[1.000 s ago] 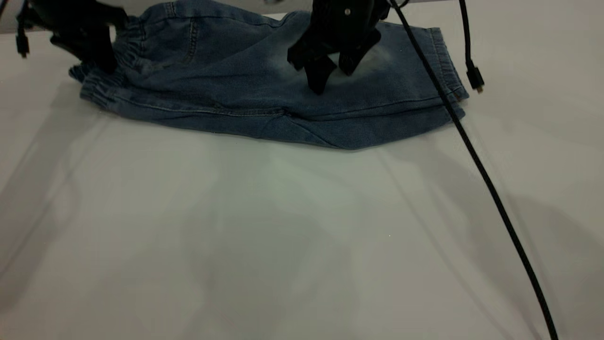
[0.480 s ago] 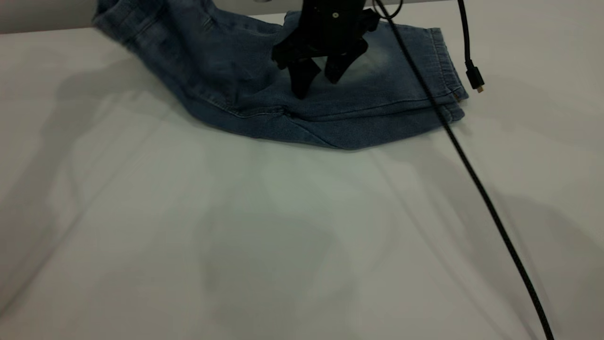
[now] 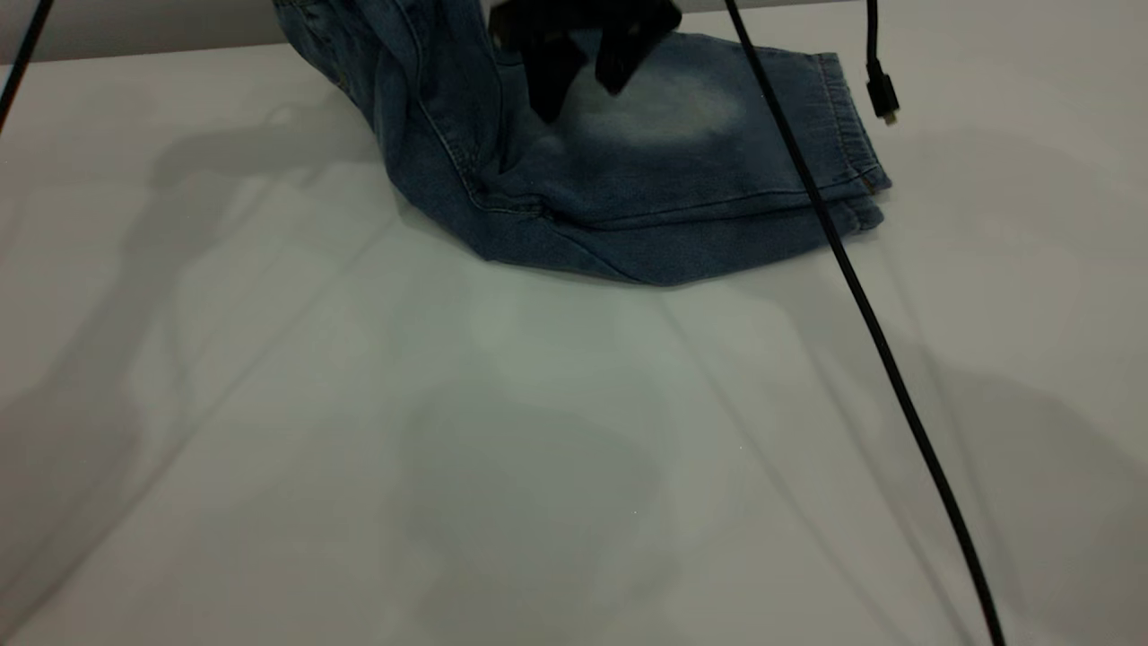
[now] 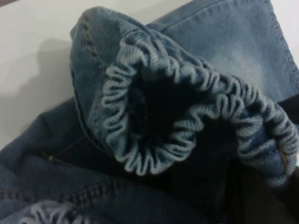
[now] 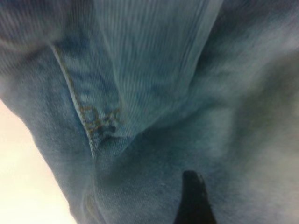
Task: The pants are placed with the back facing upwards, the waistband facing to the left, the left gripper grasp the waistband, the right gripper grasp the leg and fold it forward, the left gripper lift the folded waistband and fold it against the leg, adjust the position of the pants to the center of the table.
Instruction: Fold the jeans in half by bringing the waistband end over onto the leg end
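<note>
The blue denim pants (image 3: 646, 179) lie folded lengthwise at the far middle of the white table (image 3: 538, 449). Their left end is raised off the table and runs out of the exterior view's top edge. The ruched waistband (image 4: 187, 98) fills the left wrist view, bunched into a ring and held by the left gripper's dark fingers (image 4: 261, 196); that gripper is outside the exterior view. The right gripper (image 3: 581, 100) hovers open just above the leg's pale faded oval (image 3: 659, 112), holding nothing. One right finger (image 5: 194, 196) shows over the denim. The leg hem (image 3: 847, 135) rests flat at the right.
A black cable (image 3: 861, 305) slants from the top down across the leg hem to the near right edge. A hanging plug (image 3: 882, 94) dangles beside the hem. Another thin cable (image 3: 22, 63) crosses the far left corner.
The waistband end has been lifted off the table and carried rightward toward the leg. The left gripper rose out of the exterior view. The right gripper moved up and slightly left.
</note>
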Robot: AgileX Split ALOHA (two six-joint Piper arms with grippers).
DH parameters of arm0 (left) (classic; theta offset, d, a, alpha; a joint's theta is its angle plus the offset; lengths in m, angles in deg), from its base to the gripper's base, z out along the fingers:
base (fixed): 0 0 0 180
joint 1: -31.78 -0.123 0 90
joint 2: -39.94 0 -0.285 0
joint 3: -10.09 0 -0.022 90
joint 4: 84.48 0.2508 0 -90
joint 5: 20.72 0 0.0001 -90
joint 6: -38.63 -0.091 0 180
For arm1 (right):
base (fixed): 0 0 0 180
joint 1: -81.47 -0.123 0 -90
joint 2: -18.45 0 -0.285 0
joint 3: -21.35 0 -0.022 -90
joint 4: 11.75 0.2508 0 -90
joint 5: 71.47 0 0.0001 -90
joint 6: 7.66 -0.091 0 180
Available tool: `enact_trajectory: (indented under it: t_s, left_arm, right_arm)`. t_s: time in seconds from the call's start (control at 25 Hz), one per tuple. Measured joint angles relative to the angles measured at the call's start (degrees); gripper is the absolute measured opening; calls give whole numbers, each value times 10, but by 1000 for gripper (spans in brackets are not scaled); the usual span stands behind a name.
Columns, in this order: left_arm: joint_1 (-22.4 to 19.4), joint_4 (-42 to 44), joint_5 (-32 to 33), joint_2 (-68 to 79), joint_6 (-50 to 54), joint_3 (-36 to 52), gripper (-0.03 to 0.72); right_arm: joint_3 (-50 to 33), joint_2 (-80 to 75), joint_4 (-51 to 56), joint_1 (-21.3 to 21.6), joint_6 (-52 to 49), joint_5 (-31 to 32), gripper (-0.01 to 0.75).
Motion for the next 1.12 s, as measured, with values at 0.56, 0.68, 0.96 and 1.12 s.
enact_trajectory:
  t_s: [0.56,0.68,0.96,1.12]
  left_arm:
    - [1,-19,1,0,-4,-3,123]
    - [6,-56,-1,0,-22,-10,123]
    - [28,-109,0,0,-47,-10,123]
    - [40,-106,-1,0,-47,-10,123]
  right_arm:
    - [65,0,5,122,-16,109,425]
    - [64,-2,20,143,-16,113,425]
    - [64,-44,30,145,-25,113,425]
    - [64,-76,42,145,-25,113,425]
